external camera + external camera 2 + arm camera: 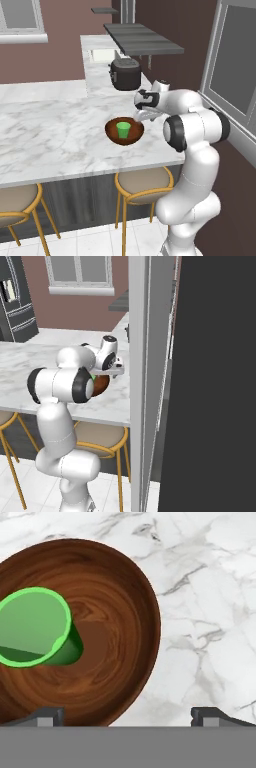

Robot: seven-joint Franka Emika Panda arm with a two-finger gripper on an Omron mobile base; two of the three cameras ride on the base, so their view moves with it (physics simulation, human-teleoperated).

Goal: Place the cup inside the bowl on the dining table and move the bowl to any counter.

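Observation:
The dark reddish-brown wooden bowl (124, 134) rests on the white marble dining table (50, 130) near its right end. The bright green cup (123, 130) stands upright inside it. In the hand view the cup (35, 627) sits in the left half of the bowl (115, 627). My gripper (138, 117) hangs open just above the bowl's right rim, holding nothing. Its fingertips (50, 715) straddle the rim's near edge, above bowl and bare table (210, 587). From the right base view my arm hides most of the bowl (103, 384).
A dark toaster-like appliance (125, 74) stands on the marble top running back behind the bowl. Two round stools (145, 182) tuck under the table's near edge. A wall with a window frame (235, 75) is close on the right, and a tall pillar (139, 381) stands beside my arm.

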